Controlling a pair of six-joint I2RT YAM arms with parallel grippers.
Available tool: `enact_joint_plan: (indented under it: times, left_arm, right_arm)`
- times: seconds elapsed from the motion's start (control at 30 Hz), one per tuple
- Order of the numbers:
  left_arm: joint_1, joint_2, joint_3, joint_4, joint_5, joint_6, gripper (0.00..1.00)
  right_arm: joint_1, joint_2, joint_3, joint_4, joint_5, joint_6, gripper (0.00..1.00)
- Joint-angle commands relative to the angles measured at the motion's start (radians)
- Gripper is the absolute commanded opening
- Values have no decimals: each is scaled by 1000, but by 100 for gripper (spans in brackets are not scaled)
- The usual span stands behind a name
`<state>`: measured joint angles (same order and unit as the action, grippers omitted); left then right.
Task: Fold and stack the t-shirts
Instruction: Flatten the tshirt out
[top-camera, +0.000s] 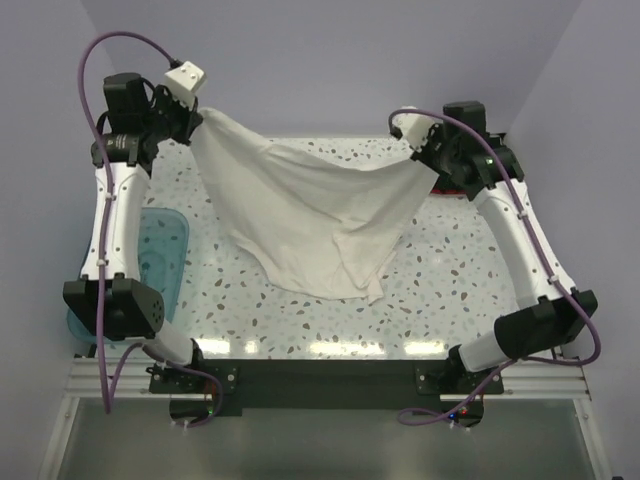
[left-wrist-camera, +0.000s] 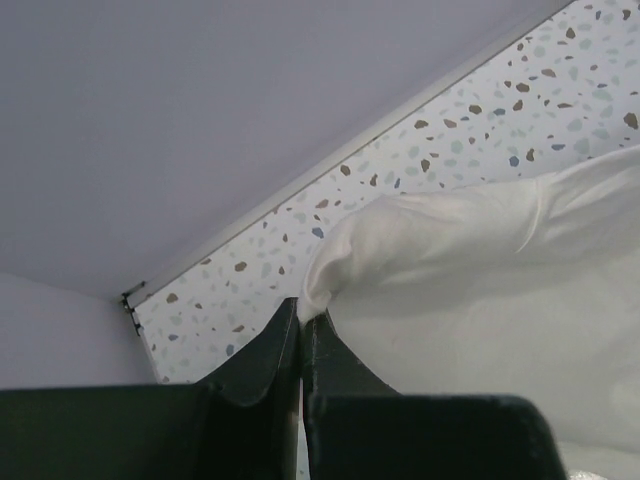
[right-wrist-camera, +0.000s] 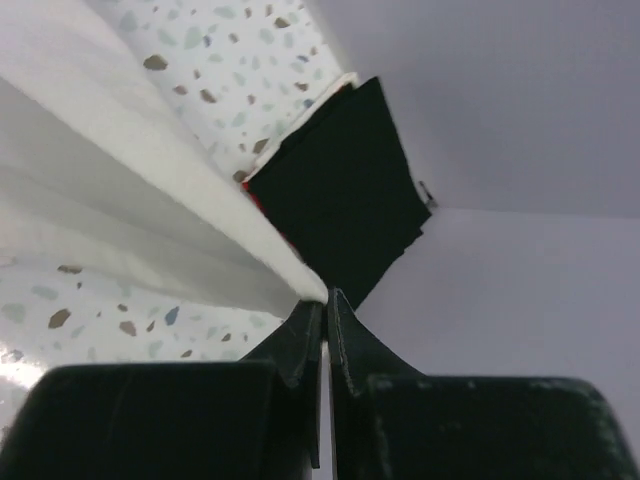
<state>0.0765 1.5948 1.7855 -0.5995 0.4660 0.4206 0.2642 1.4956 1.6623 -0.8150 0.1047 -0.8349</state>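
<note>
White t-shirt held up between my two claws, over the speckled bench.

My left claw is pinched tight on a bunched corner of the shirt at the far left, the fingers closed with only cloth between them. My right claw is pinched just as tight on another edge at the far right. The cloth hangs spread between the two grips and sags toward the near middle of the bench, narrowing to a drooping lower end; I cannot tell whether that end touches the bench. Just past my right claw, a folded black t-shirt lies at the far right corner of the bench, with a sliver of red cloth showing at its edge. A translucent blue tub sits at the left edge of the bench, beside my left arm.
</note>
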Motion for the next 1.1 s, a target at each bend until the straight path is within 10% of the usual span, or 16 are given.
enact_joint_plan:
  times: [0.0, 0.6, 1.07]
  left_arm:
    - [11, -123, 48, 154, -10, -60, 0]
    - [11, -788, -207, 586, -263, 9, 0]
    - [11, -877, -69, 419, -143, 127, 0]
  right_arm:
    - [-8, -85, 105, 82, 36, -9, 0]
    - [-8, -514, 290, 177, 118, -3, 0]
    - [-8, -554, 355, 273, 116, -177, 0]
